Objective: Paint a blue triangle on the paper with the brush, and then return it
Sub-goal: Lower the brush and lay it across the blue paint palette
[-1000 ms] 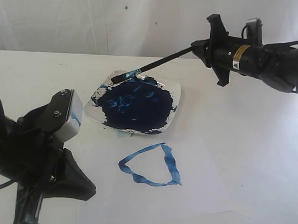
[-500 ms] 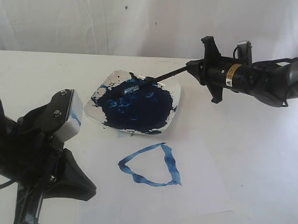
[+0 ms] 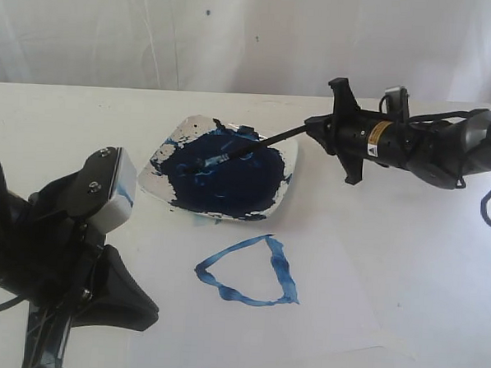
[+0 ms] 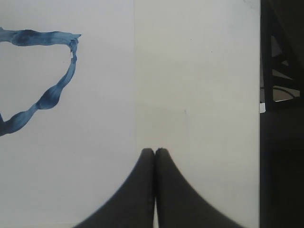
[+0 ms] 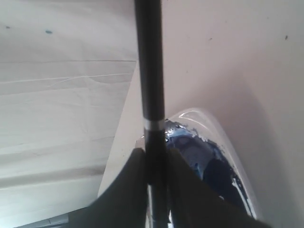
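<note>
A creased white cloth backdrop (image 3: 155, 31) hangs behind a white desk (image 3: 51, 116).

At the lower left, the left arm (image 3: 36, 255) fills the foreground. It is dark and bulky and angled down toward the desk, with a silvery housing (image 3: 107, 191) on top that has a blue smear on it. In the wrist view the left gripper (image 4: 155, 151) has its two black fingers pressed together with nothing between them. It sits above the white surface, close to the edge of the paper (image 3: 329, 312). It does not touch the surface.

A small square white plate (image 3: 158, 173) sits past the paper's far edge, its middle covered by a ragged dark navy paint blob (image 3: 237, 184). The blue triangle (image 3: 244, 298) lies on the paper in front of the plate, clear of it. It is a wavy outline with an unfilled centre.

The brush (image 3: 260, 141) slants down from the right. Its bristle end and pale band lie in the paint near the plate's centre, and its thin black handle rises over the plate's far right corner.

The right gripper (image 3: 313, 126) pinches that handle, one finger on each side in the wrist view. The right arm (image 3: 428, 148) reaches in from the right edge, nearly level and dipping slightly toward the plate, well above the desk. It has a yellow label (image 3: 372, 135) on its side.
</note>
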Robot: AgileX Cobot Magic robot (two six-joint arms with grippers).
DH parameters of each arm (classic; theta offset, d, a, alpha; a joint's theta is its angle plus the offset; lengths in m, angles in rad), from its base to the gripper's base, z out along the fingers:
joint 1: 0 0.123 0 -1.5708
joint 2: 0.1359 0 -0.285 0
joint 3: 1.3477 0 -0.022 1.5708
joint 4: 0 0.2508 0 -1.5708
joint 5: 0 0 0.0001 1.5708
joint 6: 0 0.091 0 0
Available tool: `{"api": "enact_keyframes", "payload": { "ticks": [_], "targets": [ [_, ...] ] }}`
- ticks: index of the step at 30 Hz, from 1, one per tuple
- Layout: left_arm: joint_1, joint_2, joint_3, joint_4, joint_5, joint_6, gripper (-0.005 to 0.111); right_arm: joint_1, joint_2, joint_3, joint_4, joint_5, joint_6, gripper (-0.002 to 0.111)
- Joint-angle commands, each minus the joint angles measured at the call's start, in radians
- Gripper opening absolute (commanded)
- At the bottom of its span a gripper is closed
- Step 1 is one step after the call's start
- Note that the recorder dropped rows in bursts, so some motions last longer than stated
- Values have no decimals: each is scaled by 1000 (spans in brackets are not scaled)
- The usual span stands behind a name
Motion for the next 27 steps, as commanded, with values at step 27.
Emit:
{"api": "enact_keyframes", "payload": {
  "ticks": [27],
  "targets": [
    [-6, -8, 0, -22, 30, -4, 0, -5, 87, -7, 184, 31, 5, 0]
  ]
}}
